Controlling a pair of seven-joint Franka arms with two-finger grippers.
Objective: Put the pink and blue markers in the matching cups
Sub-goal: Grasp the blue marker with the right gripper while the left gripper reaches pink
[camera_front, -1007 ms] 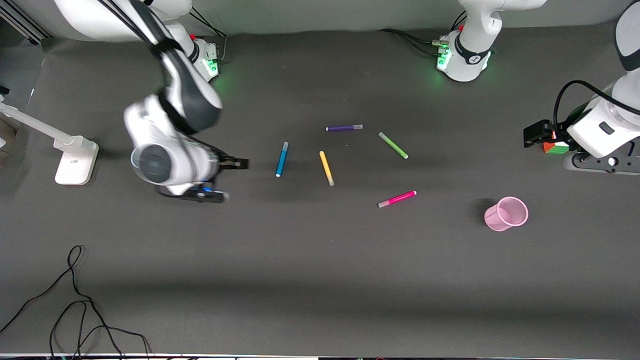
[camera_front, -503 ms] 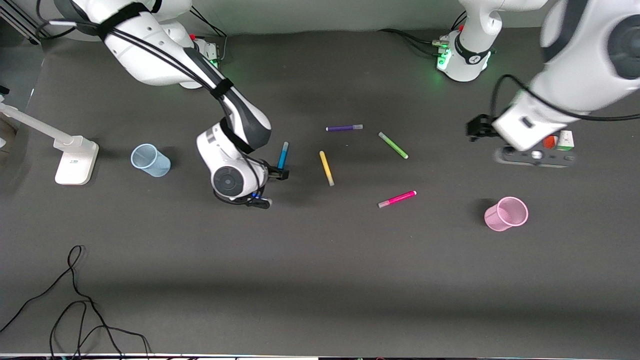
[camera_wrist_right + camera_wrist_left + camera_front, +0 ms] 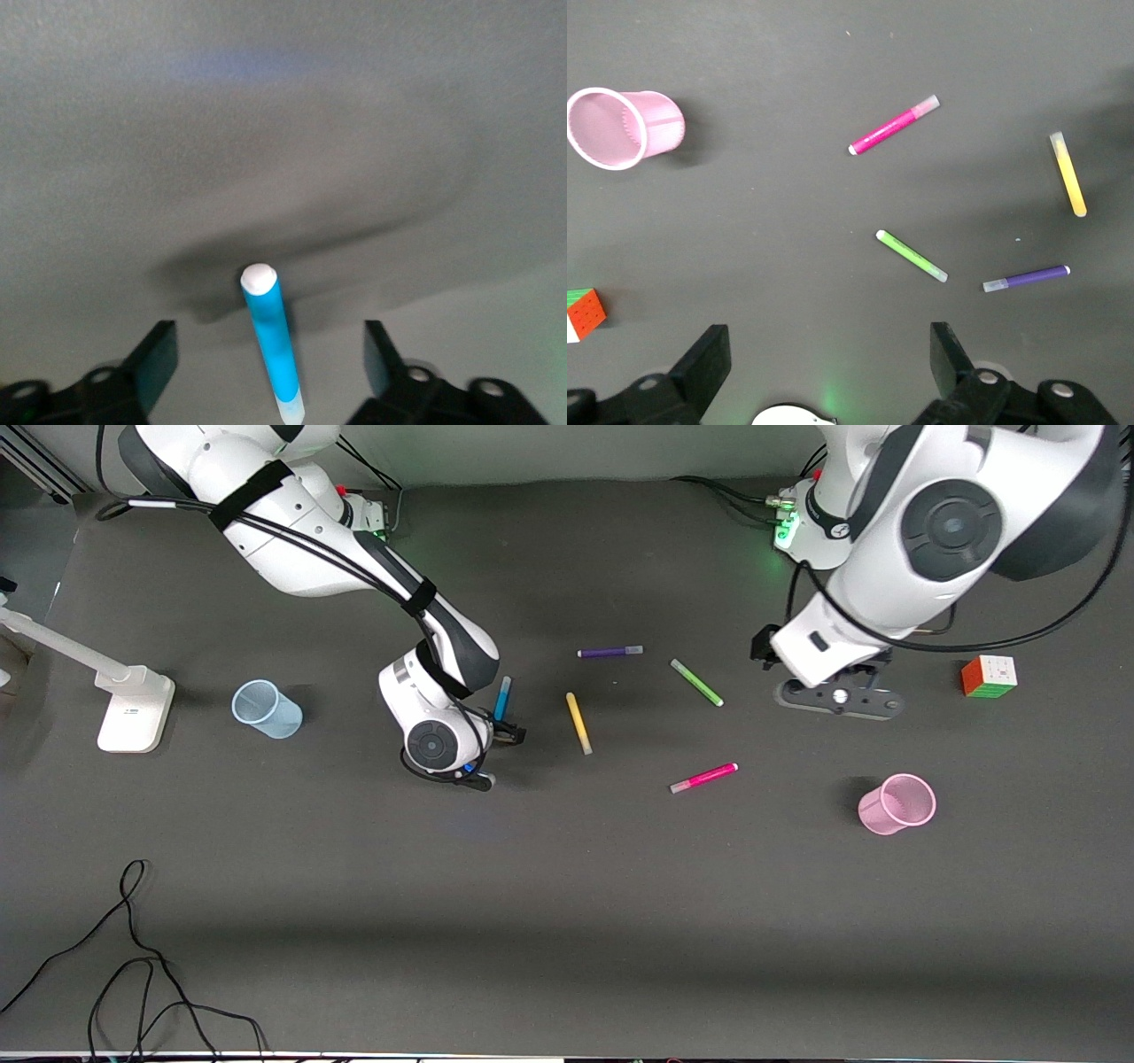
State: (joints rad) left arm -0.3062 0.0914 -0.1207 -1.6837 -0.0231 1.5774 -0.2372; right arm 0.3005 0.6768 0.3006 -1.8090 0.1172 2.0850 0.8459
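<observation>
While the left pincer (image 3: 828,691) hangs wide, the blue marker (image 3: 270,338) lies between the right pincer's (image 3: 507,733) spread fingers.

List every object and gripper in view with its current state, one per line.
Slim blue marker: flat on table, between the right gripper's open fingers, ungripped.
Slim magenta-pink marker: flat on table, untouched.
Pale blue smooth tumbler: upright, empty.
Pink mesh-textured tumbler: upright, empty.
Right gripper: open, low over the blue marker.
Left gripper: open, empty, above the table near the slim green marker.
</observation>
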